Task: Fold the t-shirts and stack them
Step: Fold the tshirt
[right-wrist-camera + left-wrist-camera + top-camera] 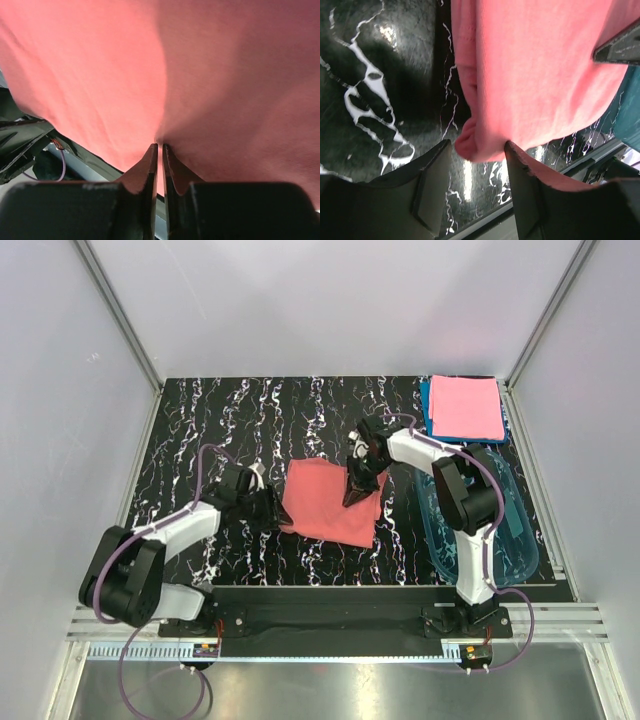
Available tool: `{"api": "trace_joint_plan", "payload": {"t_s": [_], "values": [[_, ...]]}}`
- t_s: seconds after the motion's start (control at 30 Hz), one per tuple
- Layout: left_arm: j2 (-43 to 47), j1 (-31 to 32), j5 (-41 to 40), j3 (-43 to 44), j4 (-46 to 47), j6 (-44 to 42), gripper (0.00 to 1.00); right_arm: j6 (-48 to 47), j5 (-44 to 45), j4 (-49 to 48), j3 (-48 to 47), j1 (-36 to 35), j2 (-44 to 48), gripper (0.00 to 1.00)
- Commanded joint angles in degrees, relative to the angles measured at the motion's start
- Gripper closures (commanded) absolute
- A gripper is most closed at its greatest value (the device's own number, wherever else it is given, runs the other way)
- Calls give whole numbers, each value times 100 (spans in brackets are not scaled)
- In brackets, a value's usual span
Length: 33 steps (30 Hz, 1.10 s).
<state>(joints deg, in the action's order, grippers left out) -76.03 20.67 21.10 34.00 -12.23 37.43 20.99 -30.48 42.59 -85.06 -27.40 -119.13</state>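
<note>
A salmon t-shirt lies part-folded in the middle of the black marbled table. My right gripper is shut on a pinch of its cloth just right of the middle; the salmon cloth fills the right wrist view above the shut fingertips. My left gripper is open at the shirt's left edge, its fingers straddling a rolled corner of the shirt. A folded pink t-shirt lies on a folded blue one at the back right.
A clear blue plastic tub stands at the right, beside my right arm. Metal frame posts and white walls ring the table. The rail with both arm bases runs along the near edge.
</note>
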Motion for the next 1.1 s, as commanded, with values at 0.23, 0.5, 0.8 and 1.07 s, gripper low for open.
{"api": "trace_joint_plan", "payload": {"t_s": [0.23, 0.5, 0.8, 1.07], "values": [[-843, -19, -86, 502, 231, 1, 84, -218, 191, -119, -169, 261, -119, 87], [-1871, 16, -1416, 1741, -1878, -298, 100, -859, 1193, 267, -345, 323, -409, 87], [-344, 69, -1767, 1714, -2696, -491, 61, -1089, 1527, 785, -932, 323, 56, 80], [-657, 78, 313, 2234, -1251, -300, 70, -404, -76, 691, -944, 174, 531, 78]]}}
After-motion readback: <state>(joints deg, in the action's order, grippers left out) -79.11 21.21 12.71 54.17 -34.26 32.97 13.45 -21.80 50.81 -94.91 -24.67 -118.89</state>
